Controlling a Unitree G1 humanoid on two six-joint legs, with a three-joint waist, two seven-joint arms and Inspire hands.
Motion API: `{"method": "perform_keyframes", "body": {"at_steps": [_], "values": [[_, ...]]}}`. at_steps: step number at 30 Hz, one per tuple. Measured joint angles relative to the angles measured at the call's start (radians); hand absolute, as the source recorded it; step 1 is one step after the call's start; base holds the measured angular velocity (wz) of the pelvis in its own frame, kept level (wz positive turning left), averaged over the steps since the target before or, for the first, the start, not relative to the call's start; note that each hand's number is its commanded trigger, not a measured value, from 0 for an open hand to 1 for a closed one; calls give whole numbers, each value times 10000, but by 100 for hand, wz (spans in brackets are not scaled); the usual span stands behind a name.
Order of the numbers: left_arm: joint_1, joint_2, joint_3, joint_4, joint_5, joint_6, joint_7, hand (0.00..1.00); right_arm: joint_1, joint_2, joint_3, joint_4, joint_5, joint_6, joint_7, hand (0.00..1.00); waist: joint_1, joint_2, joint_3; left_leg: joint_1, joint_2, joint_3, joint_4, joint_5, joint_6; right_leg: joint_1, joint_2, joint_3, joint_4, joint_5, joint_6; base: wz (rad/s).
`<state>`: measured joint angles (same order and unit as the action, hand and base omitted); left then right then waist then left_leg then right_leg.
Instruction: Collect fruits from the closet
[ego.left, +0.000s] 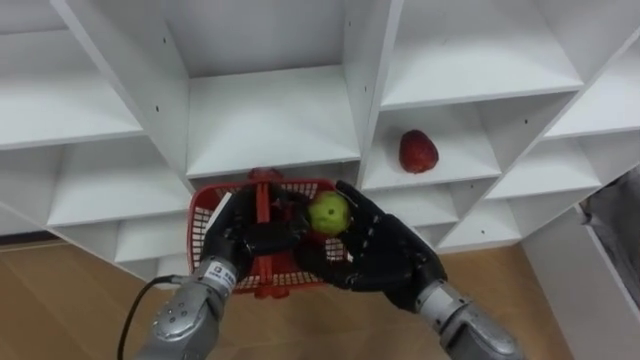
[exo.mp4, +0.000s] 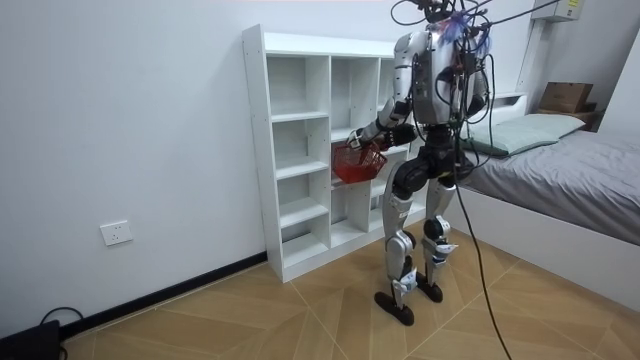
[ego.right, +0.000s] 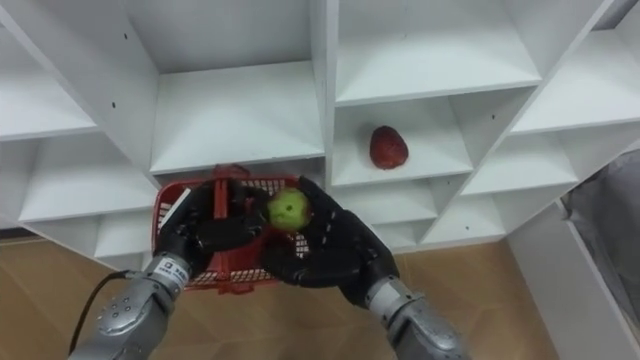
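I stand facing a white closet (exo.mp4: 300, 150) of open shelves. My left hand (ego.left: 232, 243) is shut on the handle of a red plastic basket (ego.left: 208, 208), held in front of the shelves at waist height. My right hand (ego.left: 378, 248) is over the basket with its fingers open beside a green apple (ego.left: 328, 213). A red fruit (ego.left: 418, 151) lies on a shelf (ego.left: 450, 160) to the right of the basket. In the room view the basket (exo.mp4: 358, 163) hangs before the middle shelves.
Shelf dividers (ego.left: 365, 90) stand close behind the basket. A grey bed (exo.mp4: 570, 190) is behind me on the room view's right, with a wooden floor (exo.mp4: 300, 310) below. A grey corner of the bed (ego.left: 615, 215) shows at my far right.
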<state>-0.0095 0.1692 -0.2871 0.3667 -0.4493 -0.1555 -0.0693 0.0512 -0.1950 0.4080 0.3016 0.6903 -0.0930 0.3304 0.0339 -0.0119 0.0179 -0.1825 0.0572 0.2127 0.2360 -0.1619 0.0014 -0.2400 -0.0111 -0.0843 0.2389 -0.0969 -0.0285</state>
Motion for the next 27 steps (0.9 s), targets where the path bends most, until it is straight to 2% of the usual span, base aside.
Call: {"method": "perform_keyframes", "body": {"at_steps": [7,11,19,22,27], "values": [[7,4,-8,2,-29,-1,20,100,-167,-9,-187,-19,-1448,-29,14,0,-17,50,28,-62,8,17,-5,-17,-4,-67,15,-7,-14,1,0,0],[7,5,-12,1,-47,-11,220,100,-230,-154,-223,-257,-2307,-34,11,0,-14,117,54,-75,16,16,-8,-25,-11,-79,21,-17,-27,0,-1,0],[7,64,89,-21,304,-22,199,100,-264,-286,-582,-770,-3694,-34,8,0,-35,112,35,-80,5,14,-8,-21,-10,-96,0,-15,-21,0,-1,0],[7,77,92,-20,304,-20,160,100,-273,-232,-703,-778,-4181,-34,54,0,-37,73,31,-38,6,12,-3,-20,-10,-51,-25,-5,-21,0,-1,0],[8,105,88,-19,297,-20,158,100,-253,-159,-719,-771,-4504,-33,144,0,-47,-178,14,1,5,12,25,-18,-10,-3,-21,0,-13,0,-1,0]]}}
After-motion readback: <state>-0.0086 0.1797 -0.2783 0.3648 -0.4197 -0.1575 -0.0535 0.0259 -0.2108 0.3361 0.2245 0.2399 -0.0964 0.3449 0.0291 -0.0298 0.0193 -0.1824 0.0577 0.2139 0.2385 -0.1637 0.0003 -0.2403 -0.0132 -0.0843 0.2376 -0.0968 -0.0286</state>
